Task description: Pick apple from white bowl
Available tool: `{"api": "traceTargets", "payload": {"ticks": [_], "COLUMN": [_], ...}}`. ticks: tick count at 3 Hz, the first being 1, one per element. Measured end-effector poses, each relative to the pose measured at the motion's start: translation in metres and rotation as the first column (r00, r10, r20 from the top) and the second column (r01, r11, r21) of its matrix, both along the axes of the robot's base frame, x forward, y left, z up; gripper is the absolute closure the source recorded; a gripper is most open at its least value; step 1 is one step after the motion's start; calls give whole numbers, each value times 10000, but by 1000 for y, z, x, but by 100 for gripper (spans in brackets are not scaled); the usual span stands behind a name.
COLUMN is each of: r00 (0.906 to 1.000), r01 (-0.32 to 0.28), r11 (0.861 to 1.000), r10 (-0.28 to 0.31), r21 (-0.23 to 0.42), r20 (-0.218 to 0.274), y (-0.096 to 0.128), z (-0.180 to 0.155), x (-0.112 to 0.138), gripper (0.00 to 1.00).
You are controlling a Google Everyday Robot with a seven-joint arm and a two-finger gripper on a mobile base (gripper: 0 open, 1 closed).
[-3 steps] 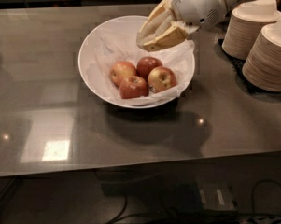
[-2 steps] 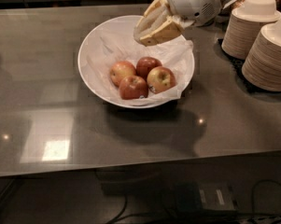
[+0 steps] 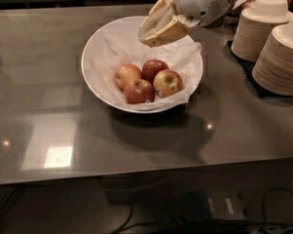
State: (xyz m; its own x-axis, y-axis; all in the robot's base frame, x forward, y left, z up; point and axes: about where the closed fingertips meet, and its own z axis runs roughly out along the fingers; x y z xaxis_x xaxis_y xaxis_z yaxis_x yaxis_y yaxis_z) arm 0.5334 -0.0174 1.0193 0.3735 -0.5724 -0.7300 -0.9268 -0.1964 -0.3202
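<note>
Of the arm, only a white wrist (image 3: pixel 199 1) in view, cut off by the top edge. Behind the gripper (image 3: pixel 143 37), a piece of the far rim of the white bowl (image 3: pixel 93 74) hidden. At the right, stacks of beige paper bowls (image 3: pixel 281 57) cut by the frame. Under the bench (image 3: pixel 48 91), dark shapes too dim to name.

Gripper above the far side of the bowl, tilted down to the left. Fingers (image 3: pixel 164 33) released, parted by a narrow gap, nothing between them, touching no fruit.

The apple (image 3: pixel 168 82), red with a pale yellow patch, inside the bowl on the crinkled paper (image 3: pixel 185 55), at the right of four, close against a darker red apple (image 3: pixel 153 68) behind and a red-orange one (image 3: pixel 138 90) to its left.
</note>
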Motion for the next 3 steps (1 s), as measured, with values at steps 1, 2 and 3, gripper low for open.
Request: {"api": "traceTargets", "payload": {"ticks": [1,2,3], "r00": [10000,10000,10000], "r01": [0,0,-2], "r11": [10000,10000,10000], "r10": [0,0,2], "r21": [0,0,-1], "r20": [0,0,-1], "y": [0,0,0], "z": [0,0,0], "x": [0,0,0], "gripper": [41,18,12]}}
